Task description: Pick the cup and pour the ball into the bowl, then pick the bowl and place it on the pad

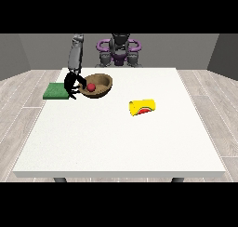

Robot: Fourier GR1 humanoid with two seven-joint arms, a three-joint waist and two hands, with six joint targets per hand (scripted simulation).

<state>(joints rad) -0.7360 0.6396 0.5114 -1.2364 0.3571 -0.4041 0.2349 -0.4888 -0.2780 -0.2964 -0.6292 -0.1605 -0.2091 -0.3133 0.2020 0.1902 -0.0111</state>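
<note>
A brown bowl (pixel 101 84) is tilted, its right rim raised, at the table's far left. A red ball (pixel 91 87) lies inside it. The black hand at the view's left (pixel 72 84) has its fingers curled over the bowl's left rim. Just left of the hand a green pad (pixel 55 91) lies flat at the table's left edge. A yellow cup (pixel 142 107) with a red watermelon slice printed on its outside lies on its side right of centre, its mouth towards the left. The other hand does not show.
The white table (pixel 121 142) stretches wide towards the camera. The robot's torso (pixel 119 49) stands behind the far edge. A grey forearm (pixel 76 51) comes down to the hand by the bowl.
</note>
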